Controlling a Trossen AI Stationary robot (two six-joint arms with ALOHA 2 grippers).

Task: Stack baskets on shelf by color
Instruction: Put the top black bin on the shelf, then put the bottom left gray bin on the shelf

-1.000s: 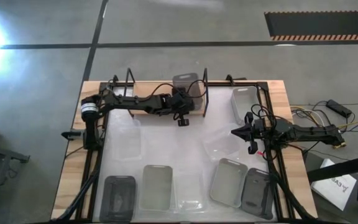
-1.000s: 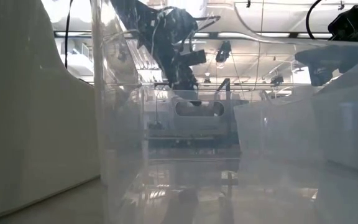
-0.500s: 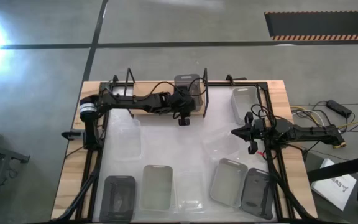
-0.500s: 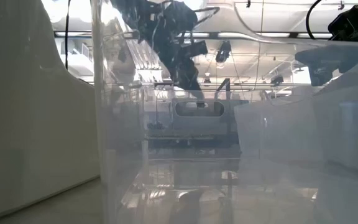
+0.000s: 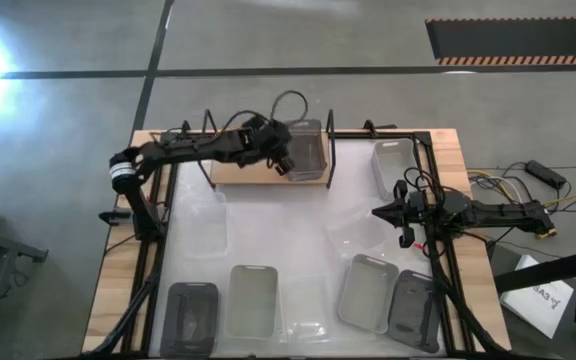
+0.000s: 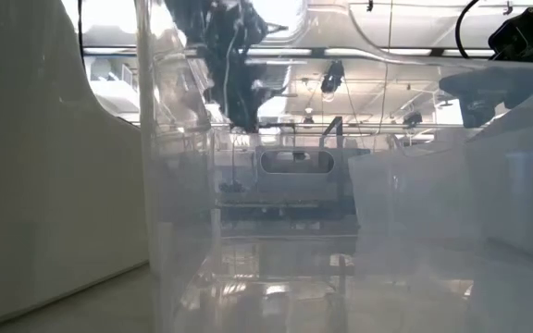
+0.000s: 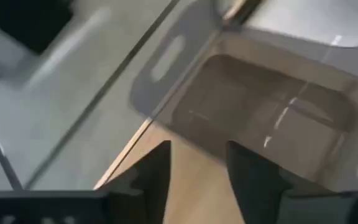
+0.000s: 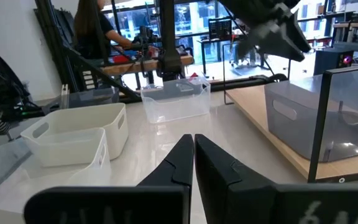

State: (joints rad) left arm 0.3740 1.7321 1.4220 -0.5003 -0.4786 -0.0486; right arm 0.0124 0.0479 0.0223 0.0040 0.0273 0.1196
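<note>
Along the near edge of the surface (image 5: pixel 118 290), from the left, a dark grey basket (image 5: pixel 191 318) stands just beside a light grey basket (image 5: pixel 252 300). A translucent basket (image 5: pixel 206 222) sits farther back on the left side.

My left gripper (image 5: pixel 282 160) is over the shelf (image 5: pixel 243 172) at the back of the surface, just left of the grey basket (image 5: pixel 307 150) standing on the shelf's right end, against the upright rod. In the left wrist view my jaws stand apart over the wooden board, holding nothing; the basket (image 7: pixel 260 118) lies just ahead of the fingertips, which do not touch it.

A second translucent basket (image 5: pixel 308 305) rests at the near edge, centre. Right of it, a light grey basket (image 5: pixel 368 292) stands tilted against a dark grey basket (image 5: pixel 414 310). A white basket (image 5: pixel 392 165) stands at the back right, beside the black frame.

My right gripper (image 5: pixel 376 213) waits at the right side of the surface, jaws closed together and empty, as the right wrist view confirms (image 8: pixel 193 152). In that view a person (image 8: pixel 98 31) shows in the room beyond.
</note>
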